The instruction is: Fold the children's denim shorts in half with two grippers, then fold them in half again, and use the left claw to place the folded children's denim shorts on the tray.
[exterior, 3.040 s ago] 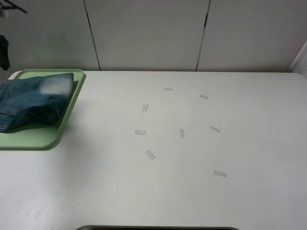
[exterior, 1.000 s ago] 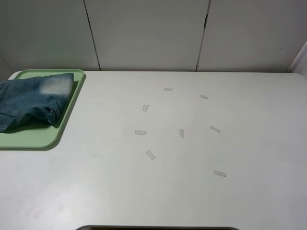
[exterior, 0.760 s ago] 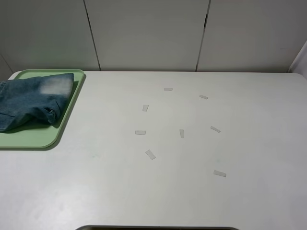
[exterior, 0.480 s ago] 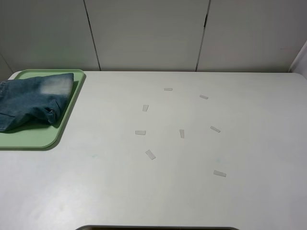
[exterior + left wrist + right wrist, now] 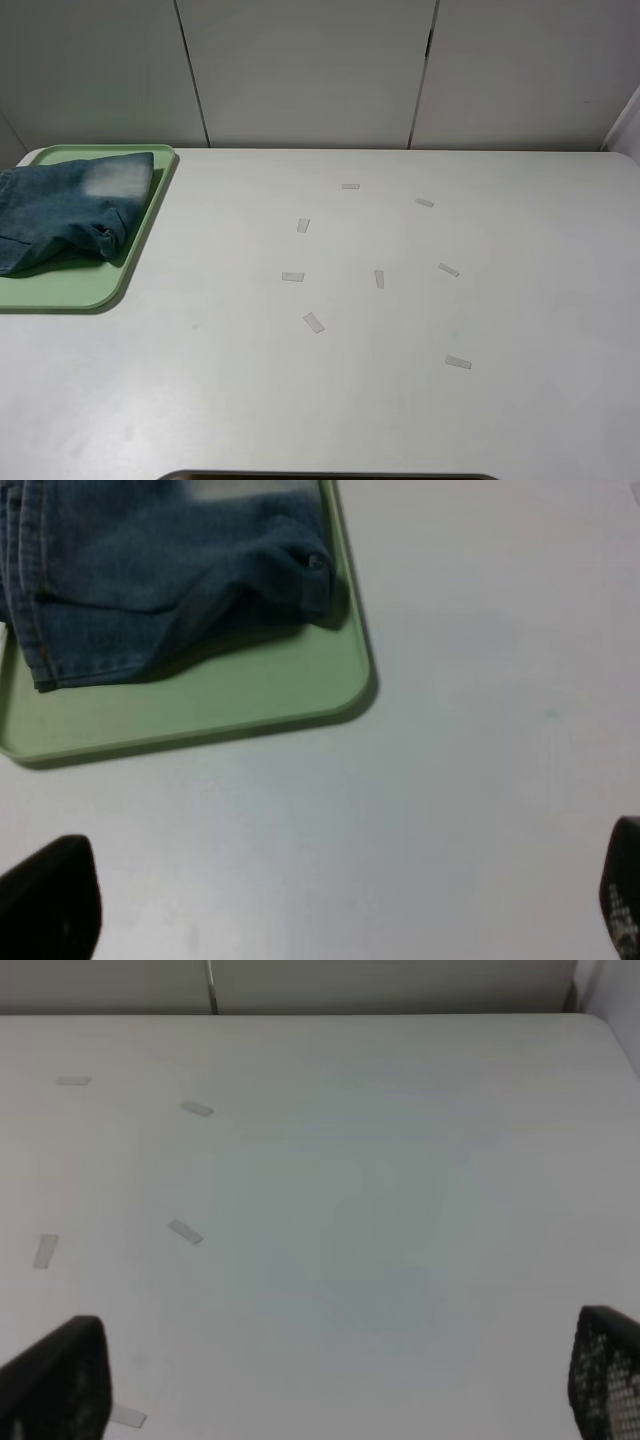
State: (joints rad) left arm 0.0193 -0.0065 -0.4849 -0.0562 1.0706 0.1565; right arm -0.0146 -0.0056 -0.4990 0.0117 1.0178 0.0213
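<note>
At the far left of the counter [image 5: 400,400] sits the pale-green tray [image 5: 85,285], and the children's denim shorts [image 5: 65,205] lie folded on it, a pale faded patch facing up, the bundle filling the back part of the tray and leaving bare green rim toward the front. In the left wrist view the shorts [image 5: 150,580] rest on the tray [image 5: 200,705], near its rounded corner, and reach over its left rim. The left end effector [image 5: 330,905] hangs over bare counter, well apart from the tray and shorts, its two black fingertips spread wide at the edges of that view and gripping nothing. Toward the middle lie several small paper scraps [image 5: 314,322] (flat, scattered, none touching). Further right, the right end effector [image 5: 330,1380] is likewise spread wide and empty above bare counter, far from the shorts
</note>
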